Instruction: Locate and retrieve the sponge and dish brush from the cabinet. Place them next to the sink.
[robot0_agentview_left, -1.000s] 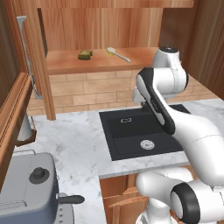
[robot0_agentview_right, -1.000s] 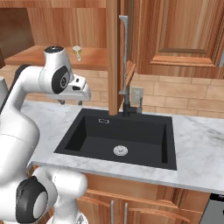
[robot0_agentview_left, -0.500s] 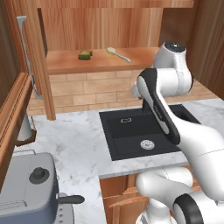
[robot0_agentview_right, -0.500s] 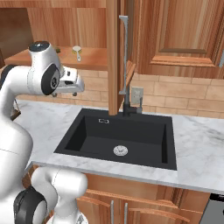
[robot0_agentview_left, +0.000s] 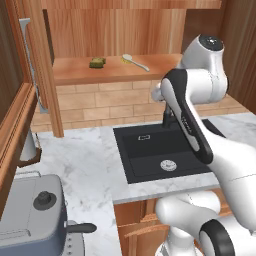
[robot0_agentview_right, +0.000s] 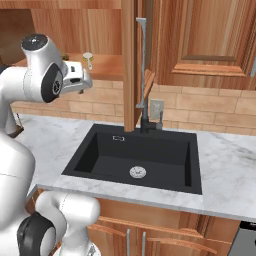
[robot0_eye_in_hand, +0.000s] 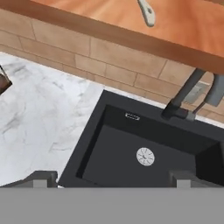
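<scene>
1. White arm (robot0_agentview_left: 192, 125) rises from lower right in left base view, from lower left in right base view (robot0_agentview_right: 20, 130).
2. Elbow bent high; forearm comes back down and forward.
3. Wrist and hand (robot0_agentview_right: 75, 79) show in right base view, reaching out to the right of the upper joint.
4. Gripper (robot0_eye_in_hand: 111, 178) in hand view: 2 dark finger tips (robot0_eye_in_hand: 43, 178) far apart at bottom, jaws spread wide, nothing between them.
</scene>
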